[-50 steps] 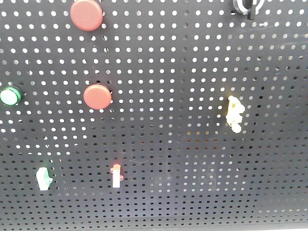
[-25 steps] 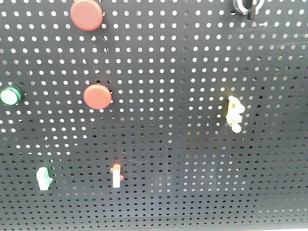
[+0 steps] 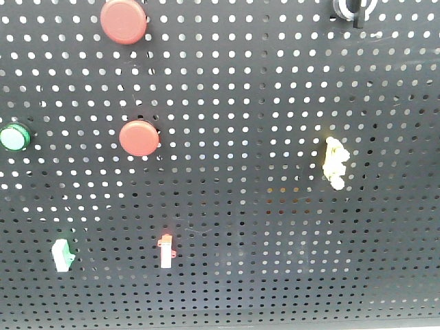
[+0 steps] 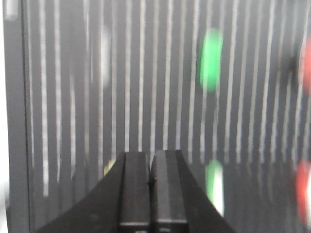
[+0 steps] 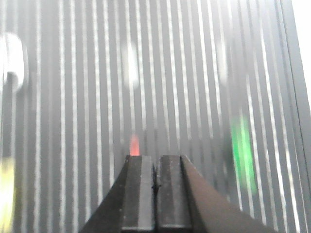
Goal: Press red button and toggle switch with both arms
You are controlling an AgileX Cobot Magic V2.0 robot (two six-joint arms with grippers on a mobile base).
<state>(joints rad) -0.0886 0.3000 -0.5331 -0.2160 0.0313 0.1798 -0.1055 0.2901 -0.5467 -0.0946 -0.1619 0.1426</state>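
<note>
The red button (image 3: 139,137) sits left of centre on the pegboard (image 3: 275,227), with a second red button (image 3: 124,20) at the top edge and a small orange-and-white switch (image 3: 166,250) below. Nothing touches them, so this appears to be the approach stage. The left gripper (image 4: 150,158) and right gripper (image 5: 156,162) have their jaws pressed together and are empty. Next, each tip needs aligning squarely with its target.

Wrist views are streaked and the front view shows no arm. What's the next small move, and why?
Probably bring the left pincer toward the lower red button and the right pincer toward the orange-white toggle switch. Both pincers are shut, suited to poking, and nothing touches either control on the pegboard.
</note>
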